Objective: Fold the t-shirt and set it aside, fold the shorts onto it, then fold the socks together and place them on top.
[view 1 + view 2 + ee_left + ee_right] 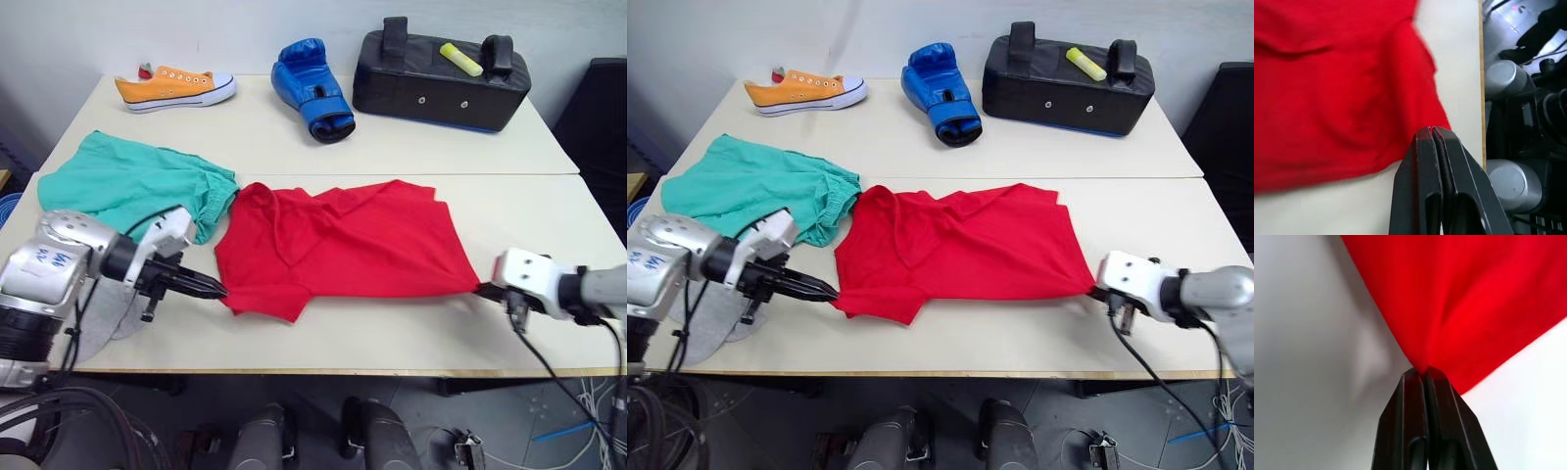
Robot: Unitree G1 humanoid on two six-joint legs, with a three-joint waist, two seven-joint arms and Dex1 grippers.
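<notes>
Cream-coloured and pushed against a pale wall, the table (411,333) carries every garment, and the job looks barely begun: nothing is folded or stacked. Largest is the t-shirt (343,245), spread rumpled across the middle near the front edge, its body only partly flattened. Beside it toward the robot's left lie the shorts (127,181), loosely bunched and touching the shirt's edge, untouched as far as can be judged. A grey piece of fabric, likely the socks (103,328), lies at the front left corner under the left arm. At the far edge sit a black padded bag (441,73), a blue boxing glove (313,88) and an orange sneaker (176,86), all well apart from the work. The right gripper (1424,374) is pressed together, pinching the shirt's right corner, the cloth drawn taut from it. The left gripper (1432,134) is pressed together at the shirt's left lower corner, seemingly nipping its very edge.
</notes>
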